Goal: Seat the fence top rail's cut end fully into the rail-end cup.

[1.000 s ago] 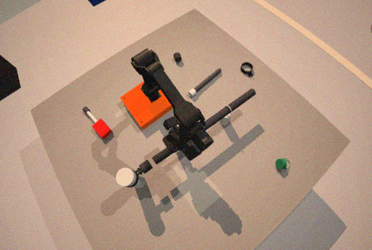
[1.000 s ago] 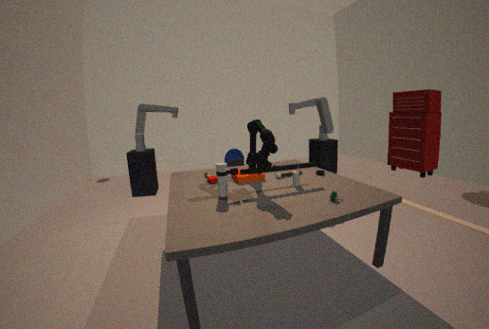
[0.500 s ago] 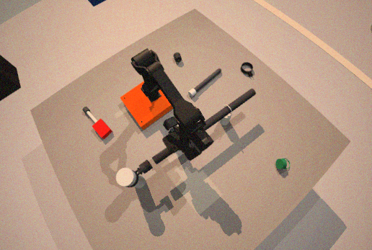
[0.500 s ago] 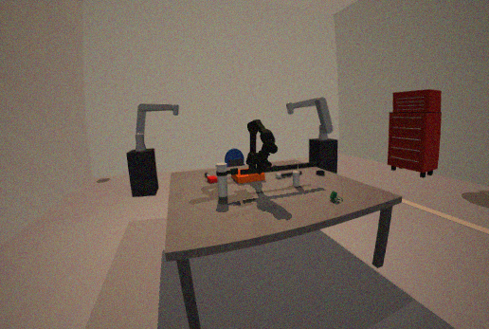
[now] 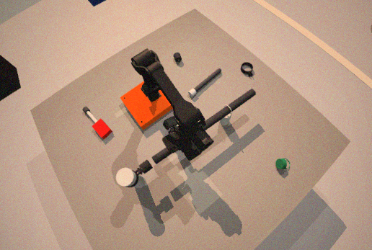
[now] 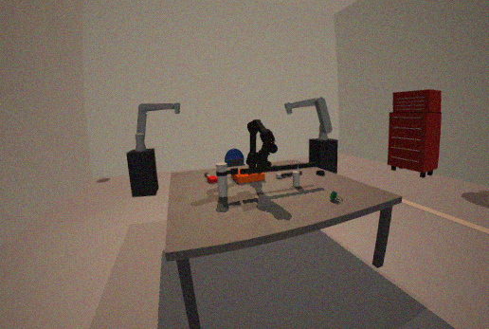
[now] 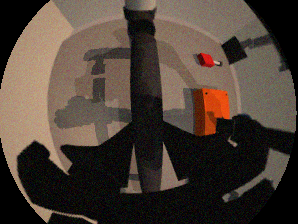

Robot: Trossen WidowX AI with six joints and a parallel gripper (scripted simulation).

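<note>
The dark rail [image 5: 241, 99] [image 6: 284, 168] [image 7: 146, 75] passes through the loop cap [image 5: 228, 108] on the short white post [image 6: 297, 180]. My gripper [image 5: 189, 137] [image 7: 146, 123] is shut on the rail between loop and big post. The dark rail-end cup [image 5: 145, 166] [image 7: 141, 26] hangs on the band [image 7: 140, 13] [image 6: 221, 173], high on the big white post [image 6: 222, 186], just below the post cap [image 5: 125, 176]. In the top view a small gap separates the rail's near end from the cup; they look roughly in line. In the wrist view the rail overlaps the cup's mouth.
An orange base block [image 5: 144, 105] [image 7: 212, 110] lies beside the arm. A red block with a white handle [image 5: 102, 129] is to its left. A dark rod with a white end [image 5: 207, 80], a black ring [image 5: 246, 68], a small black cylinder [image 5: 176, 57] and a green piece [image 5: 282, 164] lie around.
</note>
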